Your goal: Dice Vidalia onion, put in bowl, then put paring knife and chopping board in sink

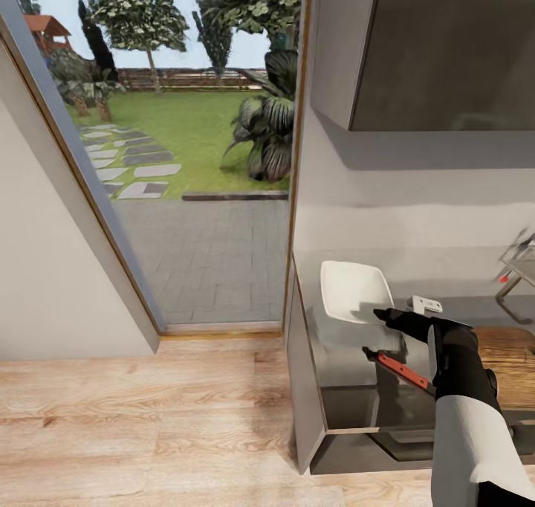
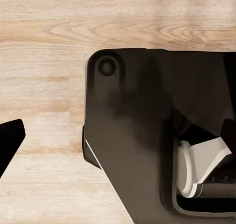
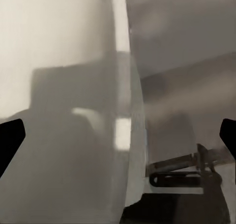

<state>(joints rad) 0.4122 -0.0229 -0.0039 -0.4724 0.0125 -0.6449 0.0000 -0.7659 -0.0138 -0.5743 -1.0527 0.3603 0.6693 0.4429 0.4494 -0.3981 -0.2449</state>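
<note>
The knife (image 1: pixel 401 369) lies on the counter (image 1: pixel 349 392) between the white bowl (image 1: pixel 355 291) and the board (image 1: pixel 513 362), under the wide-open right claw (image 1: pixel 386 316), so both probably must go into the sink (image 1: pixel 521 267).

I can read no text, label, brand, number or sign in any view.
</note>
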